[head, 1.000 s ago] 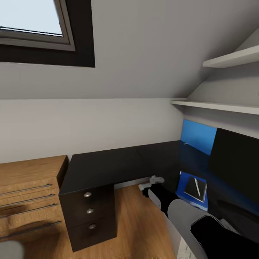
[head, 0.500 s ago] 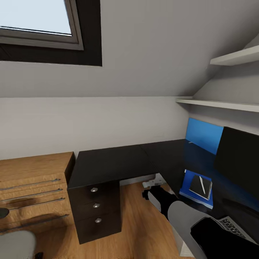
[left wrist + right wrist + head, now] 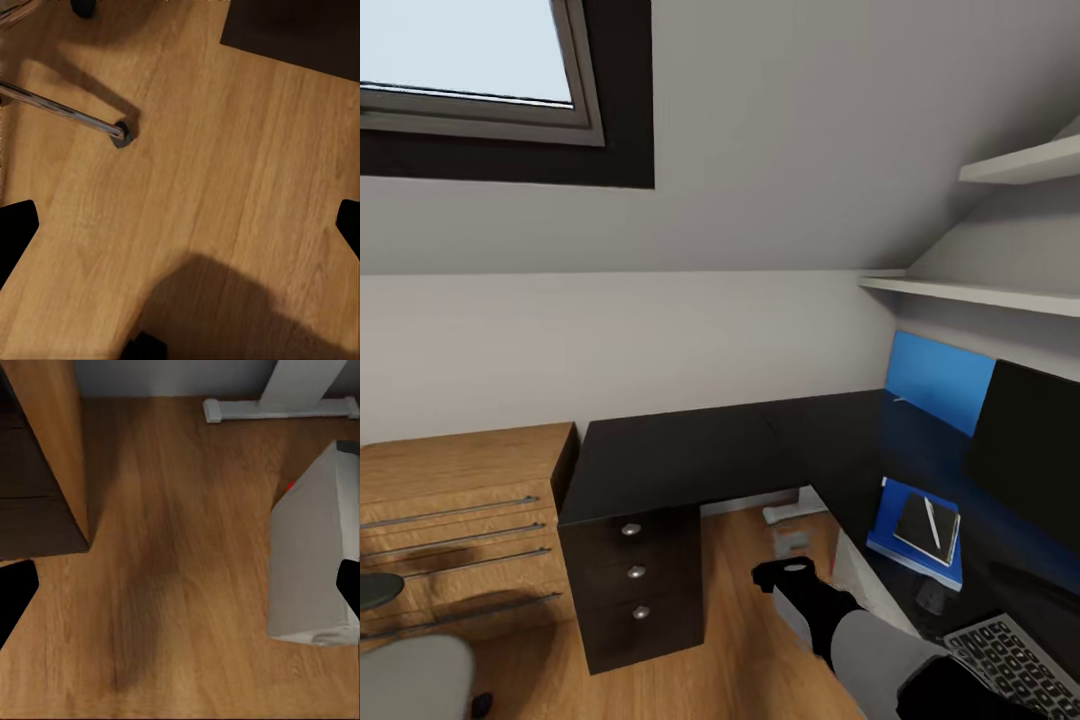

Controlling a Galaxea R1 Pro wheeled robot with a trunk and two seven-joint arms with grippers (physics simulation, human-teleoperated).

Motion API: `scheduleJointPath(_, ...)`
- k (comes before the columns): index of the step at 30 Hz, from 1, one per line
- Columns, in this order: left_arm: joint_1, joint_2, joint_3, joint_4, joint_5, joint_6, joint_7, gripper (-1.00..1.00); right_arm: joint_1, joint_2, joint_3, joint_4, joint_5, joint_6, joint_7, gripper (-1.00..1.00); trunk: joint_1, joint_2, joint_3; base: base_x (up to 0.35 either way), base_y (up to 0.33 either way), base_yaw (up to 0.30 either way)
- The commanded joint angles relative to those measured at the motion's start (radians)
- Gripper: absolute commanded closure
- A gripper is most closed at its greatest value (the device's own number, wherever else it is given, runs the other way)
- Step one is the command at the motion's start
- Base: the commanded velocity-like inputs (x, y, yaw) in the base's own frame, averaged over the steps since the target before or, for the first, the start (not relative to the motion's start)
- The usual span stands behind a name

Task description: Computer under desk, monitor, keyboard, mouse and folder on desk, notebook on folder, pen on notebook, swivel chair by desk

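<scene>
Desk (image 3: 690,455): long, black and L-shaped, with one wing along the back wall and the other running along the right-hand wall; a stack of three round-knobbed drawers (image 3: 635,572) closes its left end. On the right wing lies the blue folder (image 3: 908,520), carrying the dark grey notebook (image 3: 923,527), with the white pen (image 3: 934,520) on top of the notebook. Behind them stands the black monitor (image 3: 1030,450); the keyboard (image 3: 1015,660) lies at the near right, and a small dark object between it and the folder may be the mouse, too dim to tell.

The right arm (image 3: 830,615) reaches forward below the desk edge, beside the folder stack but lower, apart from it. In the right wrist view the right gripper (image 3: 180,585) has its fingertips at the two picture edges, spread wide, nothing between them; beneath it are bare wooden floor (image 3: 180,607), the white-grey computer (image 3: 315,562) to one side and the dark drawer unit (image 3: 34,502) to the other, with open floor between. The left gripper (image 3: 180,225) is likewise spread wide and empty over floor, near a chrome leg with a caster (image 3: 121,135) of the swivel chair (image 3: 405,670), whose grey seat shows at the head view's lower left, before the light wooden chest (image 3: 455,530) that stands just beside the drawer end.
</scene>
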Motion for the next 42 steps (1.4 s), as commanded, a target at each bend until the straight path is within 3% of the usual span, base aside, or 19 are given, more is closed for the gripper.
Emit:
scheduleJointPath(1, -0.001, 0.0, -0.008, -0.001, 0.01, -0.004, 0.006, -1.0, 0.026, 0.0, 0.013, -0.001, 0.016, -0.012, -0.006, -1.0, -0.004, 0.006, 0.002, 0.0, 0.0, 0.001)
scheduleJointPath(4, -0.001, -0.003, -0.008, -0.001, 0.009, -0.004, 0.006, -1.0, 0.124, 0.0, 0.022, 0.0, 0.095, -0.078, -0.011, -1.0, -0.015, 0.027, 0.011, 0.0, 0.0, 0.0)
scheduleJointPath(9, -0.001, -0.008, -0.008, -0.001, 0.008, -0.004, 0.005, -1.0, 0.205, 0.0, 0.022, 0.003, 0.138, -0.13, -0.012, -1.0, -0.035, 0.062, 0.027, 0.0, 0.0, 0.0)
scheduleJointPath(13, -0.001, -0.01, -0.009, 0.001, 0.009, -0.004, 0.005, -1.0, 0.248, 0.0, 0.022, 0.029, 0.149, -0.17, -0.012, -1.0, -0.05, 0.09, 0.04, 0.0, 0.0, 0.0)
scheduleJointPath(16, -0.001, -0.015, -0.009, 0.049, 0.007, -0.017, 0.001, -1.0, 0.272, 0.0, 0.022, 0.093, 0.152, -0.233, -0.013, -1.0, -0.061, 0.111, 0.049, 0.0, 0.0, 0.0)
scheduleJointPath(23, -0.001, -0.042, -0.015, 0.222, 0.006, -0.215, -0.005, -1.0, 0.309, 0.0, 0.019, 0.2, 0.153, -0.41, -0.012, -1.0, -0.088, 0.16, 0.071, 0.0, 0.0, 0.0)
scheduleJointPath(27, -0.001, -0.05, -0.018, 0.291, 0.006, -0.253, -0.007, -1.0, 0.341, 0.0, 0.017, 0.208, 0.154, -0.45, -0.011, -1.0, -0.104, 0.188, 0.084, 0.0, 0.0, 0.0)
scheduleJointPath(32, 0.0, -0.053, -0.019, 0.351, 0.009, -0.341, -0.044, -1.0, 0.4, 0.0, 0.017, 0.211, 0.155, -0.573, -0.012, -1.0, -0.123, 0.223, 0.1, 0.0, 0.0, 0.005)
scheduleJointPath(36, 0.002, -0.053, -0.019, 0.365, 0.01, -0.363, -0.088, -1.0, 0.451, -0.023, 0.017, 0.212, 0.155, -0.624, -0.011, -1.0, -0.138, 0.251, 0.116, 0.0, 0.0, 0.068)
scheduleJointPath(42, 0.004, -0.068, -0.019, 0.368, 0.011, -0.367, -0.099, -1.0, 0.493, -0.066, 0.017, 0.212, 0.151, -0.672, -0.008, -1.0, -0.161, 0.293, 0.143, -0.042, 0.0, 0.042)
